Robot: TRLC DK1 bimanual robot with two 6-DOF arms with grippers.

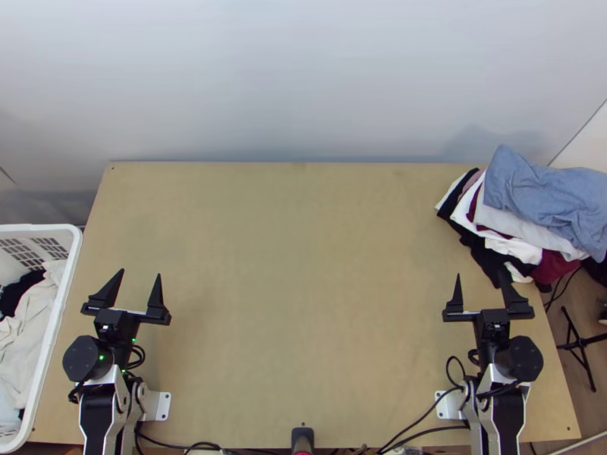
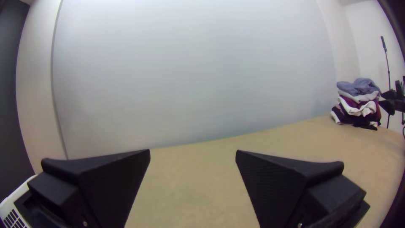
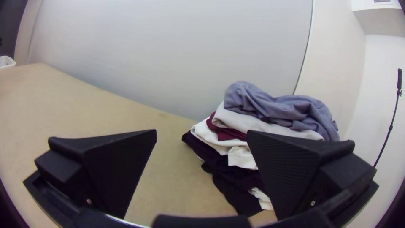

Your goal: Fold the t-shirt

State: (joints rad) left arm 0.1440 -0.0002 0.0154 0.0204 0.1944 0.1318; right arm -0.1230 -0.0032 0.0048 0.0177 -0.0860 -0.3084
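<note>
Left gripper (image 1: 139, 273) and right gripper (image 1: 479, 274), fingers spread apart, hang over a desk (image 1: 303, 265) near a laundry basket (image 1: 38, 230) and clothes pile (image 1: 531, 212), with folding apparently all left to do.

Matt, smooth wooden table (image 1: 303, 303); rumpled soft cloth pile (image 1: 542, 193); white plastic basket (image 1: 70, 284).

A big, plain, pale grey wall (image 1: 303, 83) stands behind the light wood table (image 1: 303, 265), and to the table's right there is a brown floor (image 1: 595, 409) with a thin black stand (image 1: 580, 343) on it.
</note>
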